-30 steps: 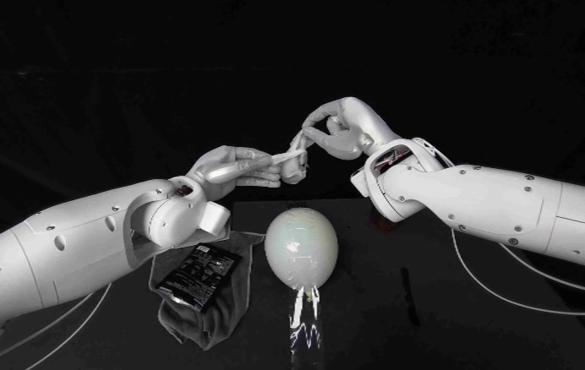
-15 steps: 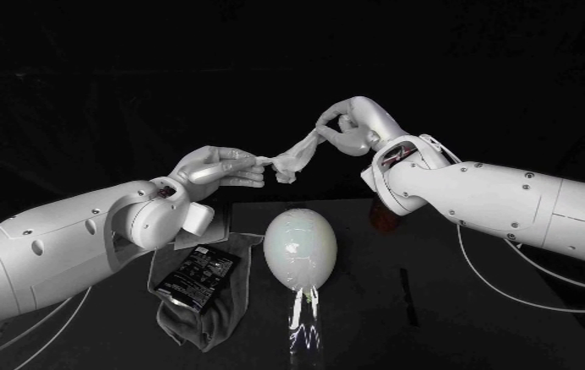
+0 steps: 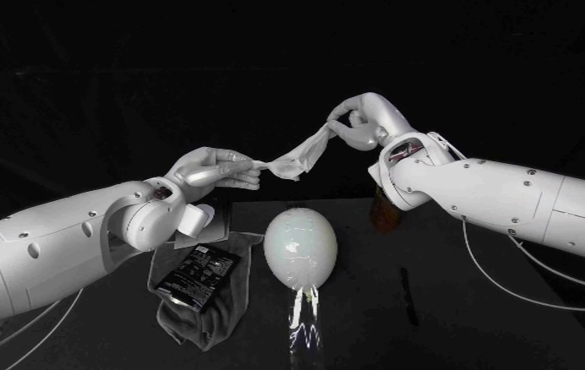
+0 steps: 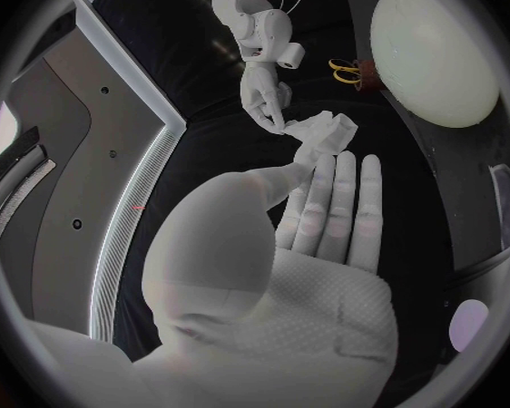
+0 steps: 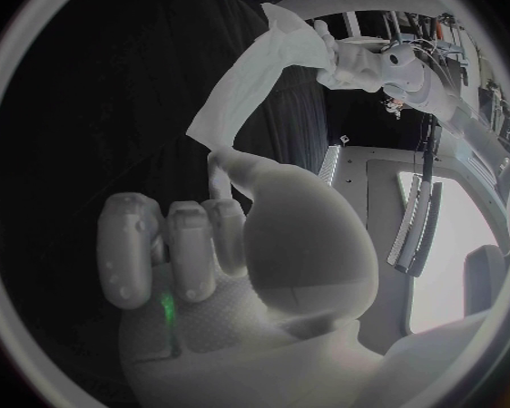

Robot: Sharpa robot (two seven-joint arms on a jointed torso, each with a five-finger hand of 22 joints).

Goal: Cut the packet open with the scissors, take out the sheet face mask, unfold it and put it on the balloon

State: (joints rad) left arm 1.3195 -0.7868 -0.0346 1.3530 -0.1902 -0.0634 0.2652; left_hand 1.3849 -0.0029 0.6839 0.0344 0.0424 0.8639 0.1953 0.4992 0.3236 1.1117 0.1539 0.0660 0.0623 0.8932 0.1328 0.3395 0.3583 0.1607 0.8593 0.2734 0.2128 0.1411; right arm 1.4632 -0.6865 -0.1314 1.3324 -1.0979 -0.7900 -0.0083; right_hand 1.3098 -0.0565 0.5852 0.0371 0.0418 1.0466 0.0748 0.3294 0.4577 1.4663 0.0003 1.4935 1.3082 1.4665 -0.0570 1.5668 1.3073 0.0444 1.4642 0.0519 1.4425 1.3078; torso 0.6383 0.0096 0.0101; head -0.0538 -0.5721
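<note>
The white sheet mask hangs stretched in the air between my two hands, still partly crumpled. My left hand pinches its lower end, and my right hand pinches its upper end, higher and further back. The pale balloon lies on the table below them. The black packet rests on a grey cloth to the balloon's left. In the left wrist view my left hand holds the mask with the right hand beyond it. In the right wrist view the mask runs from my right hand.
Scissors with yellow handles stand near the balloon in a reddish-brown holder. A thin dark item lies on the table right of the balloon. White cables trail under both arms.
My hands have drawn apart, the left moving left and the right moving to the right. The mask between them has stretched from a bunched wad into a longer strip.
</note>
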